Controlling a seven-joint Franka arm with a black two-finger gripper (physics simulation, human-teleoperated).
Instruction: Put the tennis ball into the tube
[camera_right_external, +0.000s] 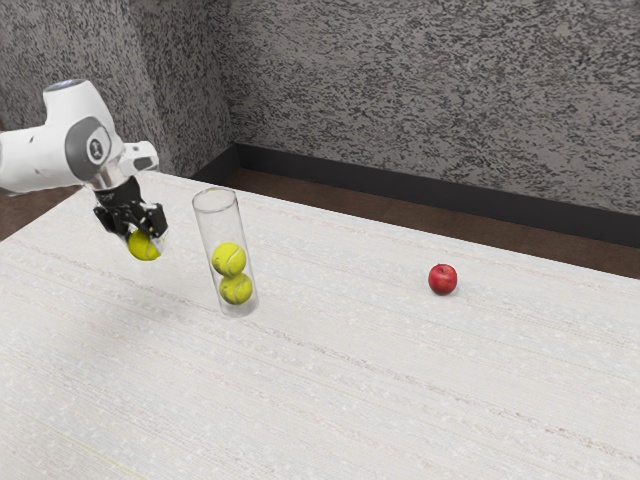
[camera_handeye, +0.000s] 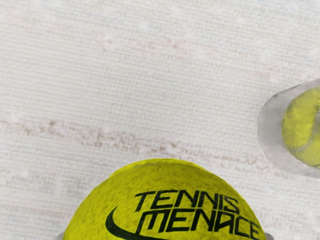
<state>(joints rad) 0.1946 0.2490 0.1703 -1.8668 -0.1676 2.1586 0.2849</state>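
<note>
Tennis ball (camera_handeye: 165, 205) clamped between jaws; clear tube (camera_right_external: 220, 231) near, upright, long axis vertical, mouth up.

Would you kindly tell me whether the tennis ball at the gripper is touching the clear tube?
Apart. The exterior view shows a strip of tabletop between the held ball and the wall of the tube.

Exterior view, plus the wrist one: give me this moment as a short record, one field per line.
gripper: shut on a tennis ball
gripper position: beside the tube, above the table
held ball: printed TENNIS MENACE, outside the tube
tube: clear, standing on the table
tube contents: upper ball stacked on lower ball
other: red apple on the table
</note>
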